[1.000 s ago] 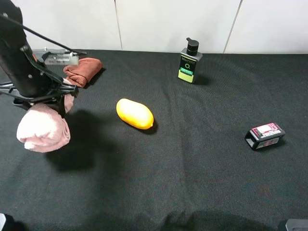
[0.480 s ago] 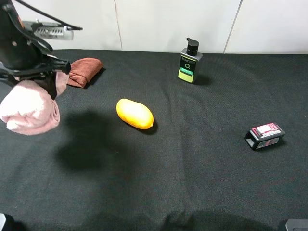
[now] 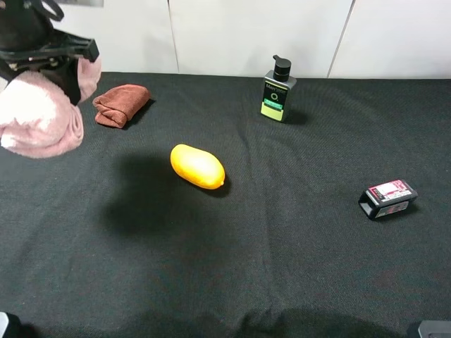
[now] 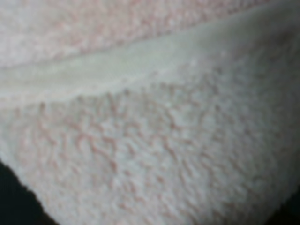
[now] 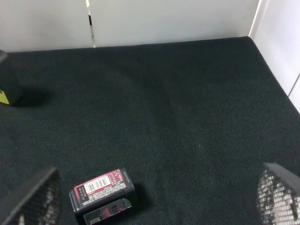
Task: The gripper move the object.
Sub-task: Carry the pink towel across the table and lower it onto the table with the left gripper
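Note:
In the exterior high view my left gripper (image 3: 53,67) is shut on the pale pink fluffy towel (image 3: 39,120) and holds it high above the table's far left corner. The towel's bulk hangs below and to the left of the black claw, and its shadow falls on the cloth near the middle left. The left wrist view is filled by the pink towel (image 4: 150,140), so the fingers are hidden there. My right gripper (image 5: 157,190) is open and empty, with its mesh-patterned fingertips (image 5: 33,197) wide apart above the table's right side.
A black cloth covers the table (image 3: 282,246). On it are a reddish-brown folded cloth (image 3: 121,103), a yellow mango-like fruit (image 3: 197,166), a dark pump bottle with a green label (image 3: 277,90) and a small black box with a red label (image 3: 387,198), which also shows in the right wrist view (image 5: 103,192).
My left gripper has risen with the pink towel, moving up and toward the back left. The towel's shadow has shifted toward the middle. Nothing else has moved.

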Controlling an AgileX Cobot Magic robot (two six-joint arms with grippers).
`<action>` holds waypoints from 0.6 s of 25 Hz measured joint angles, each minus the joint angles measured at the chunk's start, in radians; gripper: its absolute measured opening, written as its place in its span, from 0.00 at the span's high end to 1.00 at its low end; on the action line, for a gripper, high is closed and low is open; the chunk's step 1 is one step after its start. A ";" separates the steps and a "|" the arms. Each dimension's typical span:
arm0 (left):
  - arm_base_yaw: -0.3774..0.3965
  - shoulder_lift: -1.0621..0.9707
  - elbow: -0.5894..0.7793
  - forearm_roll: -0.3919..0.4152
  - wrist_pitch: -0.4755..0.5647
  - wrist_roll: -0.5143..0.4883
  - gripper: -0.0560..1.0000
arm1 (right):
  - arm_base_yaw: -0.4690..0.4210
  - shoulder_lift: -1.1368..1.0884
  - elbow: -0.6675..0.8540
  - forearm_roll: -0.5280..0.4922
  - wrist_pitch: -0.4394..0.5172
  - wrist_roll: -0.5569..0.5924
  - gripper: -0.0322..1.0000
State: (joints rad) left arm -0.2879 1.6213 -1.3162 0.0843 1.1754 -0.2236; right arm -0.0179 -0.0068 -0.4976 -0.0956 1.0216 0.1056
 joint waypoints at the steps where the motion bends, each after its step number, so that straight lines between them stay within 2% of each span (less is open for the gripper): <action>1: 0.000 0.000 -0.014 -0.002 0.000 0.002 0.44 | 0.000 0.000 0.000 0.000 0.000 0.000 0.36; 15: 0.000 0.023 -0.088 -0.005 0.001 0.002 0.44 | 0.000 0.000 0.000 0.000 0.000 0.000 0.36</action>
State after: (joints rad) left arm -0.2879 1.6441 -1.4041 0.0789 1.1762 -0.2212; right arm -0.0179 -0.0068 -0.4976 -0.0956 1.0216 0.1056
